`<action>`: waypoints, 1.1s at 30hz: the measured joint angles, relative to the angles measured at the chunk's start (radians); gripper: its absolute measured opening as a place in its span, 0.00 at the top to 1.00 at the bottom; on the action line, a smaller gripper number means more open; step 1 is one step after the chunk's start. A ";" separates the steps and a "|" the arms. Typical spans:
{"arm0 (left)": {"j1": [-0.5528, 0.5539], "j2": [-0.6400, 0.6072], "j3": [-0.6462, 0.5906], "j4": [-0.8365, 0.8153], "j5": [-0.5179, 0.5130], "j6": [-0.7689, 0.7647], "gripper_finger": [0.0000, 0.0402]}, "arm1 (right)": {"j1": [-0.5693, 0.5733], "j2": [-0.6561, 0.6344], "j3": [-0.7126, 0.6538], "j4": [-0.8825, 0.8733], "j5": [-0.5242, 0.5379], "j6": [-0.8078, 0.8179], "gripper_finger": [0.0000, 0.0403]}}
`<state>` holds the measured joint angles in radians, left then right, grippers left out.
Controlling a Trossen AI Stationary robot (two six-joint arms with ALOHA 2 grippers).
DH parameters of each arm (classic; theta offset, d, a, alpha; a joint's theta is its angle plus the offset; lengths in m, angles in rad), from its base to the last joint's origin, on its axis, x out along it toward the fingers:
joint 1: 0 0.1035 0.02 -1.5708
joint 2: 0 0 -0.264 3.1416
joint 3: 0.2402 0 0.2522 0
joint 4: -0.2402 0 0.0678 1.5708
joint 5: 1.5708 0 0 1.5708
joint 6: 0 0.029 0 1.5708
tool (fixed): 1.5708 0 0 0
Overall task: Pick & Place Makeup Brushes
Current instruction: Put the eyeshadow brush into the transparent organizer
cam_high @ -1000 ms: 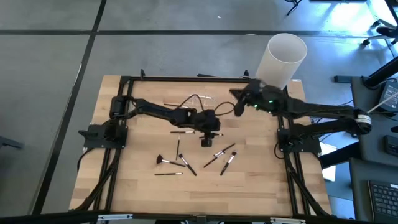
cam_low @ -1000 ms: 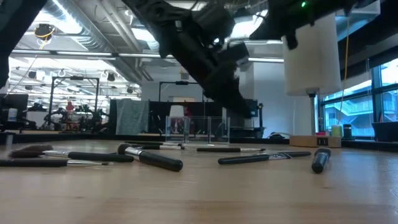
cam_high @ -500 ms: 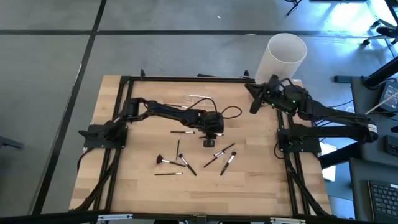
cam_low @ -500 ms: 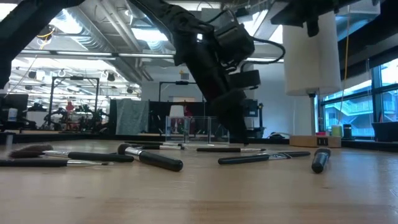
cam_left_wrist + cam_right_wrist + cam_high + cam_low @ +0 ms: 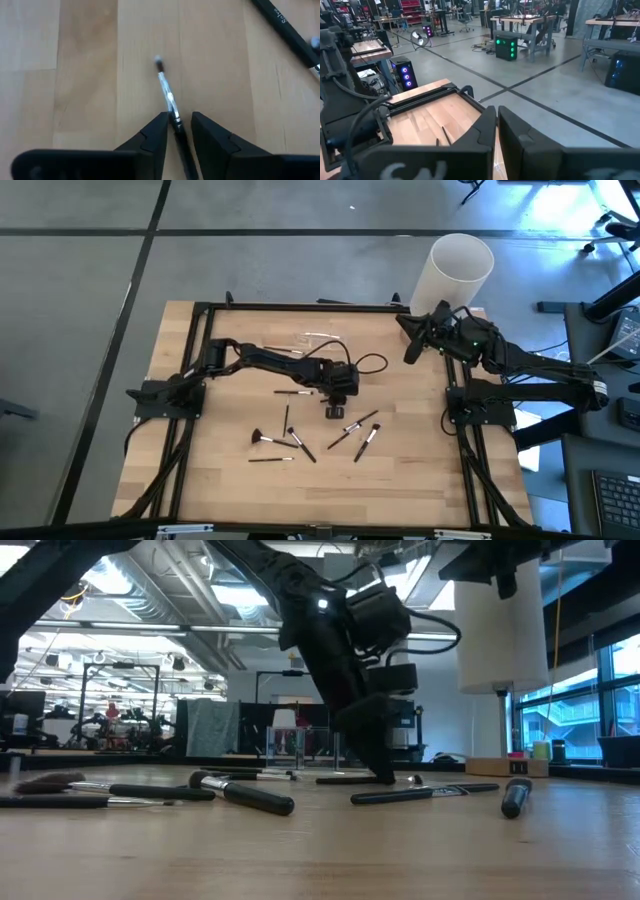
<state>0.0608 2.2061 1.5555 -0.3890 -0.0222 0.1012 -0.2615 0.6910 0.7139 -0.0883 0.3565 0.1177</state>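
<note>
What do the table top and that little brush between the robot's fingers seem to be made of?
The table top looks like pale, smooth wood: joined planks with visible grain. The brush seems to have a shiny metal collar, glinting silvery, and a dark glossy handle, plastic or lacquered wood.

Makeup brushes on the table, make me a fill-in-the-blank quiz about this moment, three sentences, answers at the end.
1. The left gripper is down at the table with one thin ____ between its fingers.
2. The tall white cylinder stands beside the ____ gripper.
3. The right gripper holds ____.

Missing words: brush; right; nothing
</note>
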 joint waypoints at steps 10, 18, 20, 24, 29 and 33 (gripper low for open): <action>0.001 -0.004 0.003 -0.008 -0.070 0.006 0.93 | 0.000 0.000 0.000 -0.009 0.000 0.002 0.95; 0.006 -0.019 0.012 -0.024 -0.143 -0.012 0.93 | 0.000 -0.003 0.000 -0.016 0.000 0.003 0.95; 0.007 -0.040 0.035 -0.046 -0.184 -0.023 0.93 | 0.000 -0.007 0.000 -0.021 -0.001 0.004 0.95; 0.008 -0.111 0.067 -0.044 -0.318 -0.034 0.93 | 0.000 -0.018 0.000 -0.034 -0.001 0.005 0.95; 0.032 -0.240 0.069 -0.029 -0.561 -0.040 0.94 | 0.000 -0.045 0.000 -0.060 -0.001 0.005 0.95; 0.076 -0.339 0.049 -0.016 -0.672 -0.087 0.92 | 0.000 -0.064 0.000 -0.082 -0.001 0.004 0.95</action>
<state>0.1372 1.8671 1.6044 -0.4051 -0.6947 0.0145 -0.2611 0.6273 0.7136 -0.1704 0.3559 0.1216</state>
